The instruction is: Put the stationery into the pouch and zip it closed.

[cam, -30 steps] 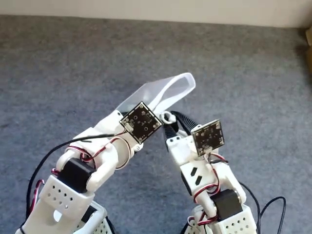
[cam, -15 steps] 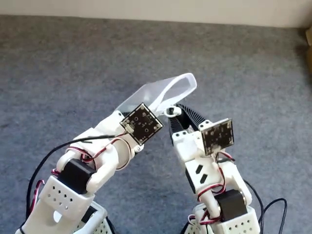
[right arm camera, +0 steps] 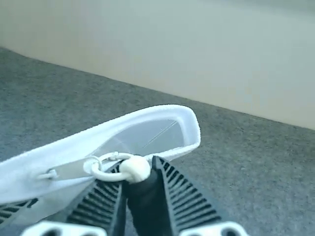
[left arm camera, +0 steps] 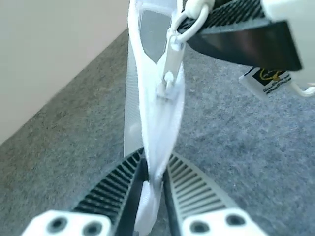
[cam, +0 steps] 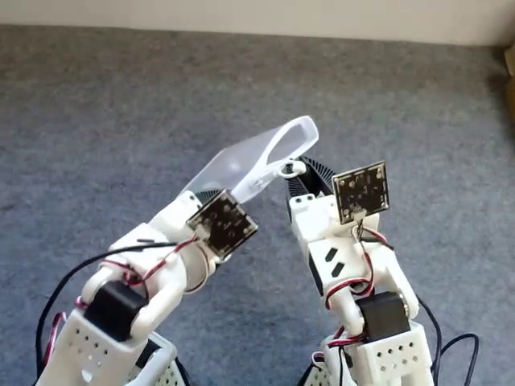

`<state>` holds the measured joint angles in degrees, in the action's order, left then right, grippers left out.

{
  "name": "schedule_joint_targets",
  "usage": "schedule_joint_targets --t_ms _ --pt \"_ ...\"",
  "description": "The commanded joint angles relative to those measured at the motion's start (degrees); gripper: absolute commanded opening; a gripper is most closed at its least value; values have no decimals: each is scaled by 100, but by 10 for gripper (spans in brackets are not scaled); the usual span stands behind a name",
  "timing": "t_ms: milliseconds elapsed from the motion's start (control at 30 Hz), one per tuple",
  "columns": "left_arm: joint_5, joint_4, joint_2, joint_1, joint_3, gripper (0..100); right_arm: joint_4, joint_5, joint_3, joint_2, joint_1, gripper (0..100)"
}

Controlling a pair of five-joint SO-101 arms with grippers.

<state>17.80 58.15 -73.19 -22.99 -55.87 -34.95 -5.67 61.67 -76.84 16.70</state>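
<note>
l gripper (left arm camera: 155,162) pinched tight on end seam of white pouch (left arm camera: 150,110). r gripper (right arm camera: 138,172) clamped on zip pull (right arm camera: 74,169) – bead (right arm camera: 135,168) + ring (right arm camera: 104,166) right at tips. pouch held btwn both arms, edge-up, mouth gaping at far end – zip slider (left arm camera: 166,83) partway along. grey carpet (cam: 96,104) underneath, pale wall (right arm camera: 197,44) behind.

Beneath me lies a grey, flecked carpet (cam: 96,121) that covers the whole work surface. Along its far edge I see a pale cream wall (cam: 241,12). At the right edge sits a tan sliver (cam: 510,80), too little to name.
</note>
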Motion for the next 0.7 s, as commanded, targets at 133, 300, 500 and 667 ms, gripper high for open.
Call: schedule_joint_targets --t_ms 133,300,500,667 --pt "-79 475 -787 207 -198 3 110 -53 -470 57 -523 3" --pt "-79 791 -1059 207 -207 3 110 -53 -479 57 -813 3" --pt "-79 1248 -1596 207 -207 3 110 -53 -479 57 -866 3" --pt "-79 1574 -1938 391 -207 3 110 -53 -470 57 -892 3"
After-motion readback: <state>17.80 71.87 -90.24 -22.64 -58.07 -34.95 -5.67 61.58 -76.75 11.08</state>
